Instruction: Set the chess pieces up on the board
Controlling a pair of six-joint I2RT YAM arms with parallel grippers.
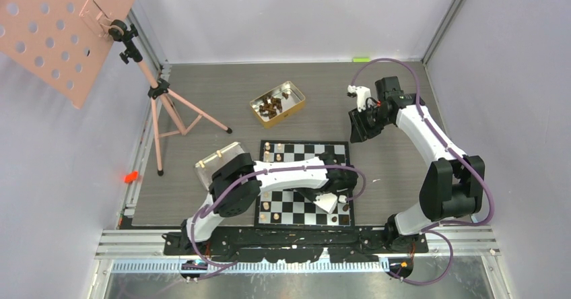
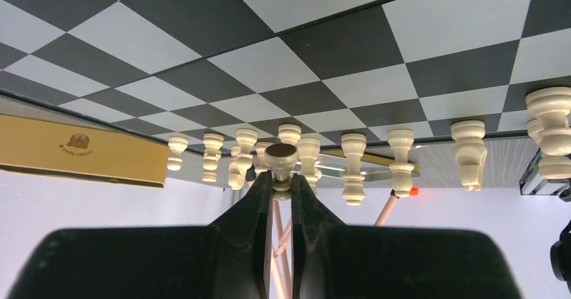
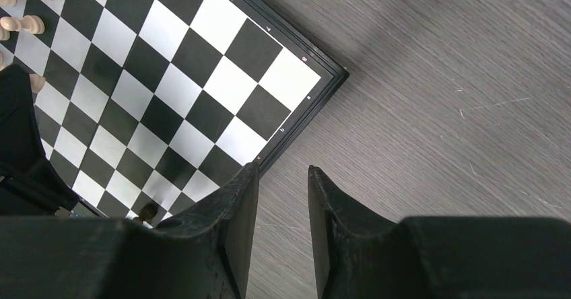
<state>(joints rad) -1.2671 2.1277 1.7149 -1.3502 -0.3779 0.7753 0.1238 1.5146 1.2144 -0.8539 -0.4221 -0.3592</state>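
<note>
The left claw (image 2: 282, 176) is clamped on the neck of a pale chess piece (image 2: 281, 155). Its dark base is turned toward the board (image 2: 289, 70), apparently so it can be stood near the pale chessmen (image 2: 401, 157) ranked mid-frame. The right claw (image 3: 281, 172) is held narrowly parted and empty over the desk (image 3: 438, 110), beside the board's corner, likely to leave the board free. The board's border marks and the small brown logo on the gold tin (image 2: 81, 154) are too small to be read.
</note>
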